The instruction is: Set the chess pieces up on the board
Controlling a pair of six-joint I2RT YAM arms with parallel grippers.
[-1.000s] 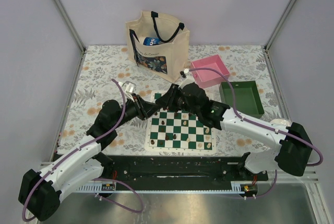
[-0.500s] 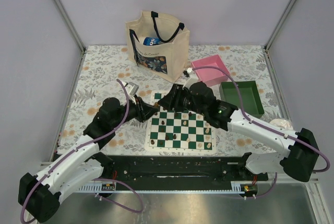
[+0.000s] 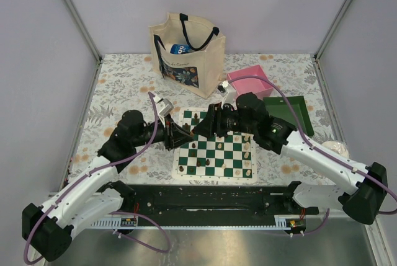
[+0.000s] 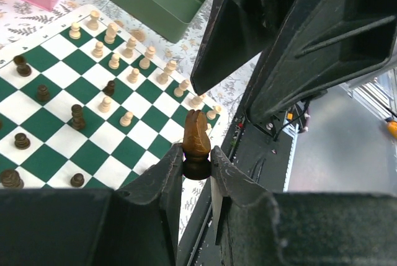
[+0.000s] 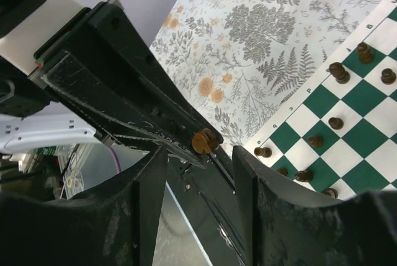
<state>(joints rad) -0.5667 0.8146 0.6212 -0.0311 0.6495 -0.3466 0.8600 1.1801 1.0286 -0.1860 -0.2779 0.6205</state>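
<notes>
My left gripper (image 4: 197, 162) is shut on the base of a dark brown knight (image 4: 197, 134), held above the board's left side. In the right wrist view the knight (image 5: 205, 141) shows end-on between the fingers of my right gripper (image 5: 198, 157), which stands open without touching it. From above, the two grippers meet tip to tip, left gripper (image 3: 186, 133) against right gripper (image 3: 200, 128). The green and white board (image 3: 211, 178) carries several dark pieces (image 4: 77, 117) on its left files and several cream pieces (image 4: 130, 49) on its right.
A cream tote bag (image 3: 186, 49) stands behind the board. A pink tray (image 3: 250, 85) and a green tray (image 3: 291, 114) sit at the back right. The black arm rail (image 3: 211, 199) runs along the table's near edge.
The right gripper's jaws have opened off the brown knight, which stays in the left gripper. Both arms have shifted a little over the board's left edge.
</notes>
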